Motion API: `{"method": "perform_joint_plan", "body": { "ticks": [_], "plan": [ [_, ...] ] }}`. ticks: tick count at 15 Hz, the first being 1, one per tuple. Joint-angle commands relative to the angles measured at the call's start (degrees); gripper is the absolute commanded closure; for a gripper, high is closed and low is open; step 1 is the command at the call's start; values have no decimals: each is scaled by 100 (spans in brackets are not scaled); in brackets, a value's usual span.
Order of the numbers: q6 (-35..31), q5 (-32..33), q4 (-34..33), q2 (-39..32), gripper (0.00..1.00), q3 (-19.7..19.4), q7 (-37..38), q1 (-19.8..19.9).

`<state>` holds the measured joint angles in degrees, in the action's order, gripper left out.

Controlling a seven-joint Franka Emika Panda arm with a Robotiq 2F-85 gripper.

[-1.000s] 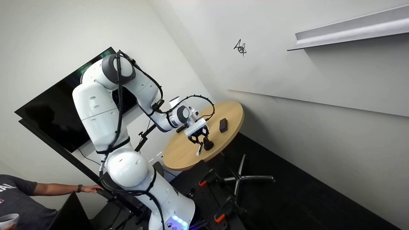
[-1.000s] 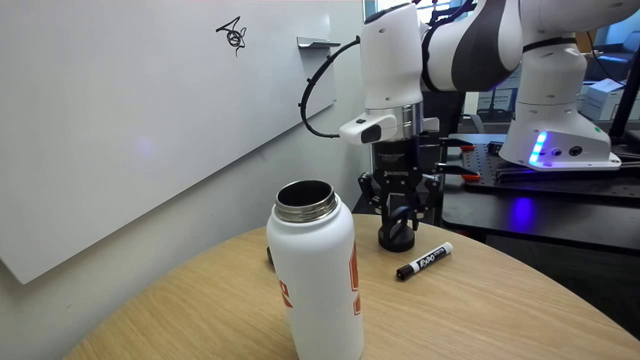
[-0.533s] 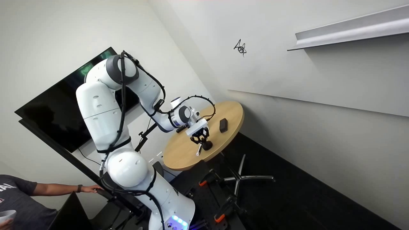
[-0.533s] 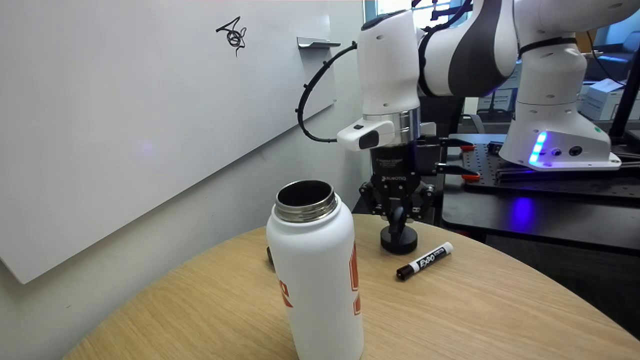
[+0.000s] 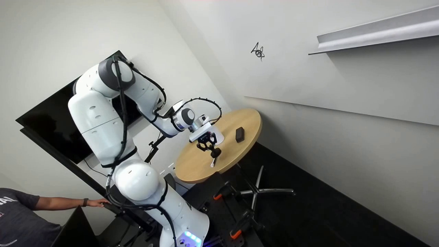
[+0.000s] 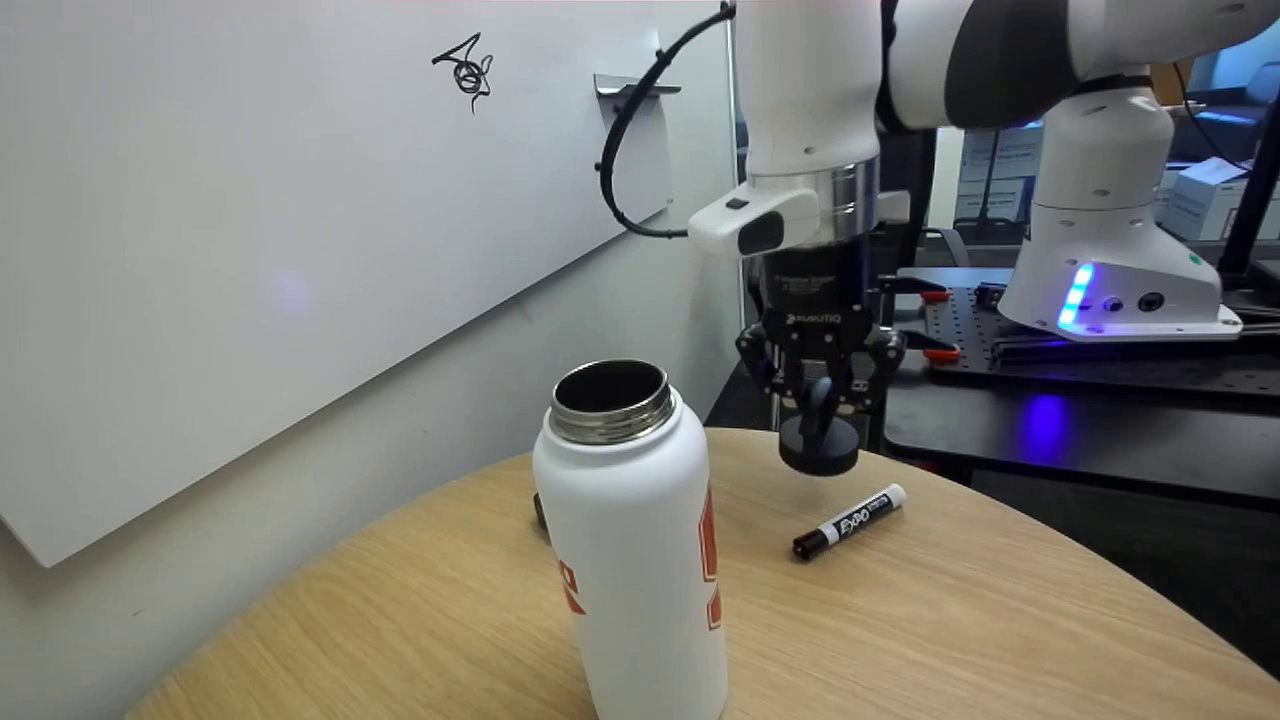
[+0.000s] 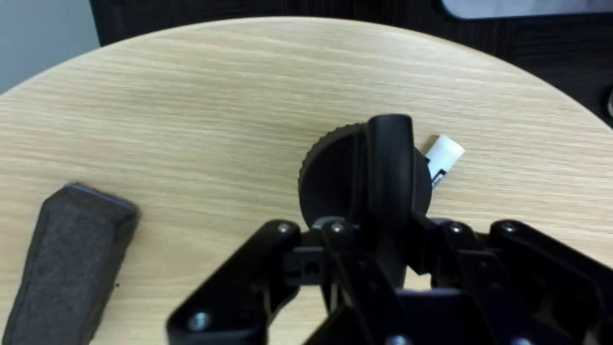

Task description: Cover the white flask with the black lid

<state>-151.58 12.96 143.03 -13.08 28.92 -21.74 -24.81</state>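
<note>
In an exterior view the white flask (image 6: 635,560) stands upright on the wooden table, its threaded steel mouth (image 6: 612,425) uncovered and red markings on its side. It is partly hidden behind the gripper in an exterior view, where a pale strip of the flask (image 5: 218,137) shows. My gripper (image 6: 818,402) is shut on the loop handle of the black lid (image 6: 818,455), which hangs just above the tabletop, slightly tilted, beyond the flask. In the wrist view the lid (image 7: 330,172) sits ahead of the gripper (image 7: 388,242), its handle between the two fingers.
A black-and-white marker (image 6: 850,522) lies on the table near the lid; its white end (image 7: 444,155) shows in the wrist view. A dark eraser-like block (image 7: 72,268) lies to the left there. The round table's edge (image 7: 306,20) curves past the lid. A whiteboard (image 6: 250,250) stands alongside.
My gripper has come together on the lid's handle, where its fingers stood apart a second ago. The lid has then risen off the table with the arm and tilted a little.
</note>
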Motion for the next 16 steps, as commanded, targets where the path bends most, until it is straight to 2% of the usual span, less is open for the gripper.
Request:
{"method": "perform_joint_plan", "body": {
  "ticks": [1,5,7,8,9,10,14,15,16],
  "plan": [
    [1472,-366,-181,1100,97,388,246,-246],
    [2961,-736,-919,1770,97,586,7,-450],
    [3352,-775,-1233,1966,97,557,-211,-525],
    [3446,-746,-1353,1987,97,536,-255,-545],
    [3243,-798,-1304,1984,97,522,-383,-582],
    [3190,-657,-1260,1922,89,556,-117,-572],
    [3190,-685,-1301,1932,89,545,-254,-583],
    [3190,-685,-1301,1929,97,543,-255,-583],
    [3238,-565,-1419,1928,97,564,-216,-582]
  ]
}}
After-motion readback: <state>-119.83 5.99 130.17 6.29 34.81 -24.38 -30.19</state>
